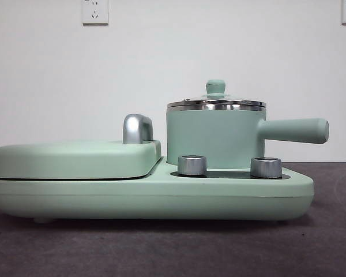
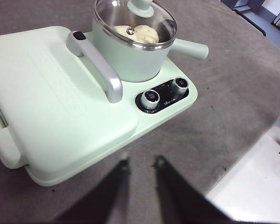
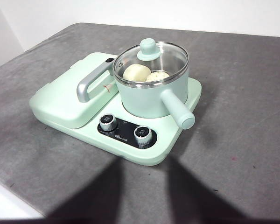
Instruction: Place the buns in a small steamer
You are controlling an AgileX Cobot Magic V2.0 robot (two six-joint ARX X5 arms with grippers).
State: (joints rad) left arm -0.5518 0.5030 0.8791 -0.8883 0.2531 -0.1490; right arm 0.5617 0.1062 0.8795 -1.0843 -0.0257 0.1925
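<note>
Grey felt covers the desk [image 3: 252, 93], with a white wall behind, and at the centre of the right wrist picture we see the small steamer [image 3: 149, 95] seated on the mint-green cooker base [image 3: 172, 144]. Through its glass lid [image 3: 151, 58] we make out the buns [image 3: 147, 74]: a smooth one beside a pleated one, both lying inside the pot, touching or nearly so. The lid sits level on the steel rim, its green knob up. We judge the task as good as done; nothing appears left to carry.

The steamer's side handle [image 3: 177, 109] points toward the lower right of that picture. Beside the pot lies the flat griddle lid [image 2: 51, 102] with its steel handle [image 2: 95, 63], and before the pot sit two knobs [image 3: 126, 129].

Both grippers wait well apart from the pot, with bare desk between. The left gripper [image 2: 140, 163] has its fingers slightly spread, holding nothing, and seems the nearer. The right gripper [image 3: 144, 161] has its fingers partly spread, likewise empty. Neither shows in the front picture.
</note>
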